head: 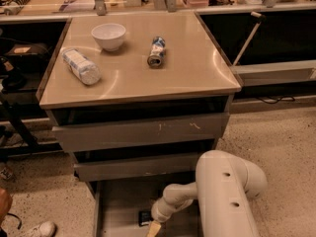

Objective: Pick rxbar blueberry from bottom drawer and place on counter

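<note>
The rxbar blueberry [144, 217] lies flat on the floor of the open bottom drawer [118, 204], a small dark bar near the lower edge of the camera view. My gripper [154, 228] reaches down into that drawer and sits just right of the bar, close to or touching it; its lower part is cut off by the picture's edge. My white arm [224, 191] bends in from the lower right. The tan counter [192, 70] tops the cabinet above.
On the counter stand a white bowl [108, 35], a clear bottle on its side [81, 66] and a blue-white can on its side [157, 52]. The two upper drawers [140, 131] stick out slightly above my arm. A shoe [39, 229] shows at lower left.
</note>
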### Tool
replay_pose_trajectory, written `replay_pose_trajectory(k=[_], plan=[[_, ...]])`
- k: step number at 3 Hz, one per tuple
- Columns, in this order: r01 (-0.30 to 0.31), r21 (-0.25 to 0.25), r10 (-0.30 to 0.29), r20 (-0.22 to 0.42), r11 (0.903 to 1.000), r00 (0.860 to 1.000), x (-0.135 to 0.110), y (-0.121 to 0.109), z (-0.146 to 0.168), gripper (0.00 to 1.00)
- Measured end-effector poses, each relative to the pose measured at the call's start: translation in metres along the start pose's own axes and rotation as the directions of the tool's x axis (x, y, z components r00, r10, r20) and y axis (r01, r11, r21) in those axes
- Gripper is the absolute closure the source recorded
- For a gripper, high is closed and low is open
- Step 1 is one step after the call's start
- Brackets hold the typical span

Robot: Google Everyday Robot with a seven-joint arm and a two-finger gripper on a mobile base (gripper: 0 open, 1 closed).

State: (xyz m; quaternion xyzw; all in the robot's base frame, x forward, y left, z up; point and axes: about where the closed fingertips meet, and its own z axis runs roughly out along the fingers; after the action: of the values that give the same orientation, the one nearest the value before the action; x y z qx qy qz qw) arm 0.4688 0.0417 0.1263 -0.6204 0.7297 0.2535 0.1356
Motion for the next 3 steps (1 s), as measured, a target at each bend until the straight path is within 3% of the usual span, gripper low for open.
replay_pose_trajectory(k=[3], plan=[[0.032, 0.016, -0.031, -0.041, 0.9994, 0.999, 0.026, -0.011, 0.011, 0.00]])
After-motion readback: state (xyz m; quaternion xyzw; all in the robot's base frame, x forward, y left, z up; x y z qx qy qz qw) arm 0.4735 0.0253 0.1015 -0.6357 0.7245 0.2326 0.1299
